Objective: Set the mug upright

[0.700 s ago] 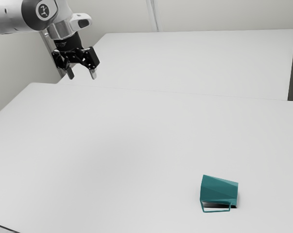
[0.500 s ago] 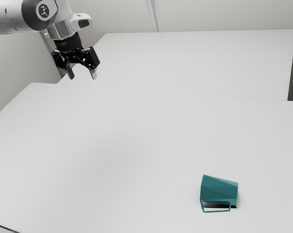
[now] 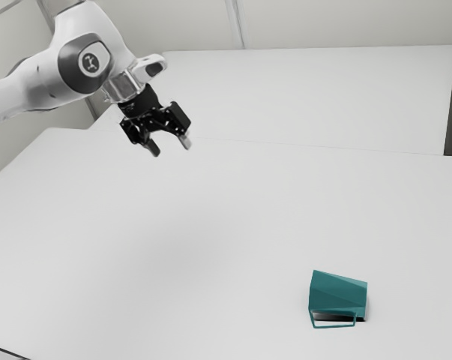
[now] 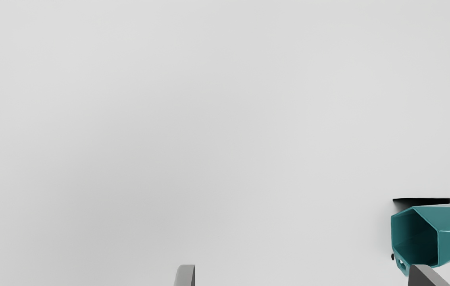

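Mug [image 3: 338,291], teal: lying on its side on the white table [image 3: 173,240], lower right of the exterior view, same spot and pose as in the earlier frames. Against those frames, a clear shift in the arm [image 3: 42,79]: swung from the upper left corner down and toward the exterior view's right, with gripper [image 3: 171,146] now nearer to the mug, though well apart from it. Tilted hand, fingertips slanting toward the lower right of the frame, held above the table. Fingers [image 4: 185,276] wide apart. In the wrist view, open mouth of the mug visible, handle [image 4: 401,265] appearing close to one fingertip by line of sight, dark shadow [image 4: 423,202] along the far side of the body from the handle. Between gripper and mug, a stretch of tabletop. Behind, across the upper part of the exterior view, a second white surface [image 3: 308,97] and pale wall [image 3: 345,22].
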{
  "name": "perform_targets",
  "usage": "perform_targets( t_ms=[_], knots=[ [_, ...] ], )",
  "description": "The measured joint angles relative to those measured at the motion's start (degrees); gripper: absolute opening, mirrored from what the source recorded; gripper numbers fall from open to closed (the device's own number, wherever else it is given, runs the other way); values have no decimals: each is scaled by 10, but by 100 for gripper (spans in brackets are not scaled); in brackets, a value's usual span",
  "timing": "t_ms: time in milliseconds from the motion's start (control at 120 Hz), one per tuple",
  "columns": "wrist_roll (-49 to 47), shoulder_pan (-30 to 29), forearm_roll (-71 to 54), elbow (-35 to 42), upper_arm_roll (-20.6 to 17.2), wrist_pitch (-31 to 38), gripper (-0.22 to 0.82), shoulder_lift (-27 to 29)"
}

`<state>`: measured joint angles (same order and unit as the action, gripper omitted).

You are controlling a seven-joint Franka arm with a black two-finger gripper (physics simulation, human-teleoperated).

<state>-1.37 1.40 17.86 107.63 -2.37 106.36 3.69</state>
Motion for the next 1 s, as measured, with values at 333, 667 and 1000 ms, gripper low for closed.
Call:
perform_targets(
  t_ms=[333,667,1000],
  knots=[
    [78,13,214,127,-28,131,58,7],
    [233,29,482,246,-29,182,58,7],
    [383,54,590,307,-36,192,58,-4]
  ],
)
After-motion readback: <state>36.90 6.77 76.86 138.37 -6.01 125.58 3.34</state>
